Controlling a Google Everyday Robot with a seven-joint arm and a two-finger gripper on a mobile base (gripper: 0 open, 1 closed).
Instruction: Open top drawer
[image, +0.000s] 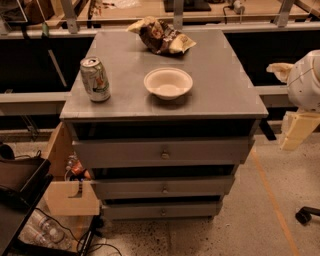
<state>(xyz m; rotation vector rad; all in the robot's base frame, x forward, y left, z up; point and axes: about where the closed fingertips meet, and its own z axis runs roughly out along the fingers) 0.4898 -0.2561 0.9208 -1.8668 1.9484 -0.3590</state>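
Grey table (220, 85) top carries a soda can (95, 79) at 9 o'clock, a paper bowl (168, 83) at centre and a crumpled chip bag (160, 36) at 12. Top drawer (125, 152) sits just under it, knob (165, 155) centred, facing me. Tool (298, 131) hangs at 3 o'clock, well apart from the knob, likely staged for approach. I can't tell its state.

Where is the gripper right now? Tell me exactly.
In the camera view the gripper hangs at the far right edge, beside the right side of the cabinet and higher than the top drawer, well clear of its knob.
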